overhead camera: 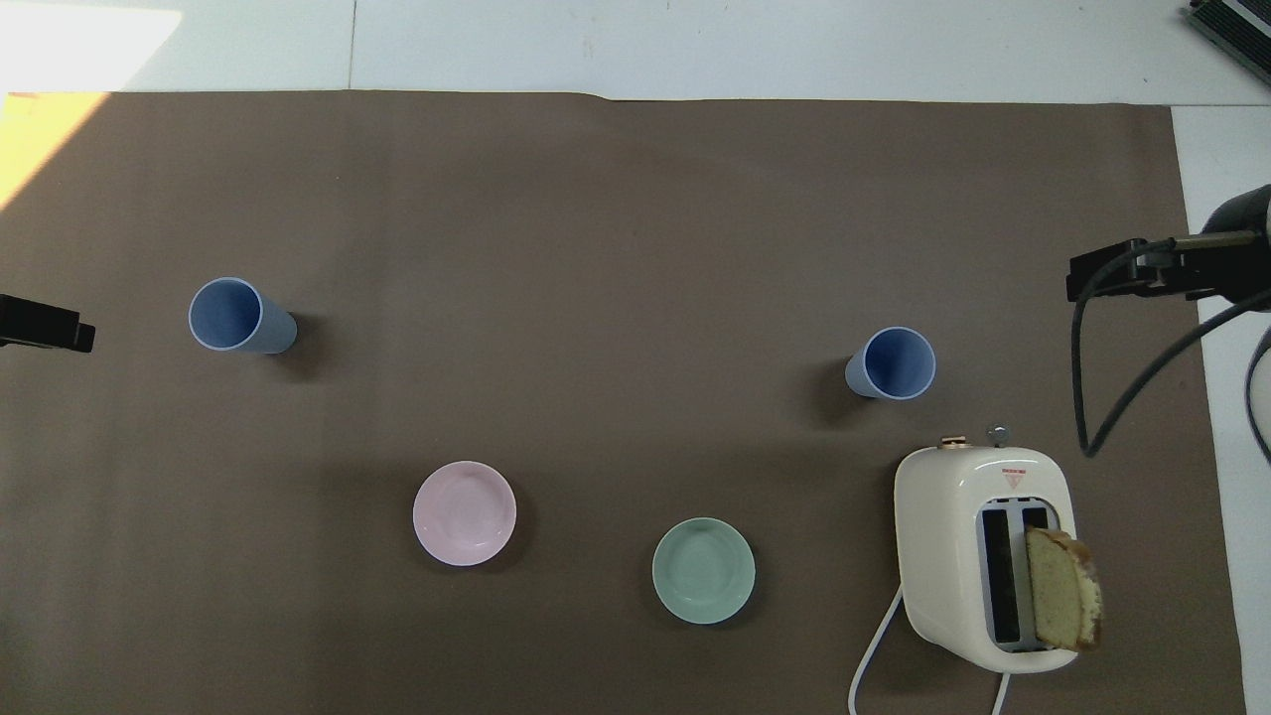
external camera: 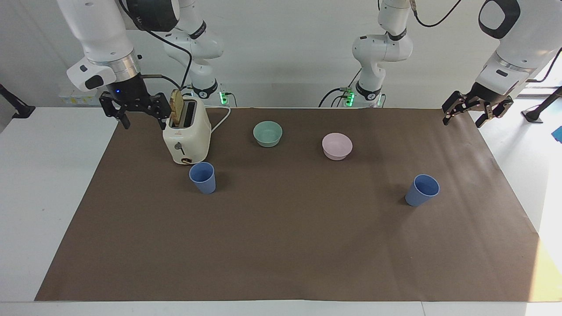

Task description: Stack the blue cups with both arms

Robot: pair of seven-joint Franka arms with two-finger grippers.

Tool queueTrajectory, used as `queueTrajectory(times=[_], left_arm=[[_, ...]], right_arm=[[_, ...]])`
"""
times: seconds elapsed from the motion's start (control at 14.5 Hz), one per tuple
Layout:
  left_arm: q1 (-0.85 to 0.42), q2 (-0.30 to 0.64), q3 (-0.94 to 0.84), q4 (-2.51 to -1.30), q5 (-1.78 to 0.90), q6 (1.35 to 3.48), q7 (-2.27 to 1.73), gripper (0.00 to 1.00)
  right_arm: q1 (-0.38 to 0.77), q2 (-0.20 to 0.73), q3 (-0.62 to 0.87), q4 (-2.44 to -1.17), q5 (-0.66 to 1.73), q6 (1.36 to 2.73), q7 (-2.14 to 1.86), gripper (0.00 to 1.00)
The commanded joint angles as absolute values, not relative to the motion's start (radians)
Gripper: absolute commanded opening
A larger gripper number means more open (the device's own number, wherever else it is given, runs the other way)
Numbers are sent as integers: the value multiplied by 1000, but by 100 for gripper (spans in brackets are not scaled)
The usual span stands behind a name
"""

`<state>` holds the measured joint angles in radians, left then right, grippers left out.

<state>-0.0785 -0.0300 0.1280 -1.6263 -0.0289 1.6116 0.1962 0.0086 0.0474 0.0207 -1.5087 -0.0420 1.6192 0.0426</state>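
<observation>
Two blue cups stand upright and apart on the brown mat. One cup is toward the right arm's end, just farther from the robots than the toaster. The other cup is toward the left arm's end. My right gripper is open and empty, raised beside the toaster over the mat's edge; part of it shows in the overhead view. My left gripper is open and empty, raised over the mat's side edge at its own end; its tip shows in the overhead view.
A cream toaster holds a bread slice in one slot. A teal bowl and a pink bowl sit nearer to the robots than the cups. The bases of my two arms stand at the back.
</observation>
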Motion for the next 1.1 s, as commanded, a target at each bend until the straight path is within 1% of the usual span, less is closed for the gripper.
queueTrajectory(times=[0.0, 1.03], left_arm=[[-94, -28, 138, -1606, -34, 1588, 183, 100], [-84, -32, 140, -1597, -31, 1589, 186, 100]], right_arm=[[9, 14, 12, -1555, -43, 1641, 14, 100], [11, 14, 14, -1555, -40, 1643, 23, 100]])
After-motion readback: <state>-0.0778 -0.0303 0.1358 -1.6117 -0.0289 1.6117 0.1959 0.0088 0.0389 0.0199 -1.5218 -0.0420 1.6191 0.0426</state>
